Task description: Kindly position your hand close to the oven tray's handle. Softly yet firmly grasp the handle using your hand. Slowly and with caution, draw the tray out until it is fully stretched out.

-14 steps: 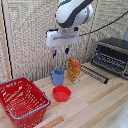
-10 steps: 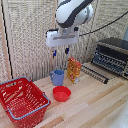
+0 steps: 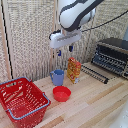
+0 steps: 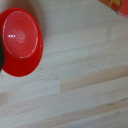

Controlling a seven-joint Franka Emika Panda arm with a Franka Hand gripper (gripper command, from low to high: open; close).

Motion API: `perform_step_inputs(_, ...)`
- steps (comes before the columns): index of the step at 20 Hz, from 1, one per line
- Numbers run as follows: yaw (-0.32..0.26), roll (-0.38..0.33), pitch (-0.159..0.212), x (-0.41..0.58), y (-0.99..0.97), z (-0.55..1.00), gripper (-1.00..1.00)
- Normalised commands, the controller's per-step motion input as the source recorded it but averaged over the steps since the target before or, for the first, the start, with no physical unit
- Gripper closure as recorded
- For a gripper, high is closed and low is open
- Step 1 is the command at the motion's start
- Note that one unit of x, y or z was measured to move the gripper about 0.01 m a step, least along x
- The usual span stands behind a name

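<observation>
- The hand has moved a little to the right and tilted since the earlier frames: it still (image 3: 64,50) hangs at the same height above the tabletop (image 3: 95,102), and the objects keep their places.
- Its jaws point downward, wide apart, with nothing between them.
- Below the hand stand a blue mug (image 3: 58,77) and an orange carton (image 3: 74,69), close beside each other.
- A red bowl (image 3: 62,93) sits in front of the mug; the wrist view shows it (image 4: 20,41) on pale wooden planks.
- The oven tray (image 3: 95,73) lies pulled out in front of the oven (image 3: 111,56), toward the exterior view's right, well apart from the hand.
- A red wire basket (image 3: 21,99) with a blue rim sits at the exterior view's left.
</observation>
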Motion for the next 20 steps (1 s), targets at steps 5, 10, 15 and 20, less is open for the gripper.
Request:
perform_step_inputs(5, 0.179, -0.316, -0.038, -0.146, -0.22, 0.00, -1.00)
perform_step_inputs(10, 0.142, -0.321, -0.004, -0.153, -0.31, -0.01, -1.00)
perform_step_inputs(15, 0.115, -0.289, -0.006, -0.135, -0.43, -0.11, -1.00)
perform_step_inputs(20, 0.120, -0.254, -0.007, -0.067, -0.49, -0.23, -1.00)
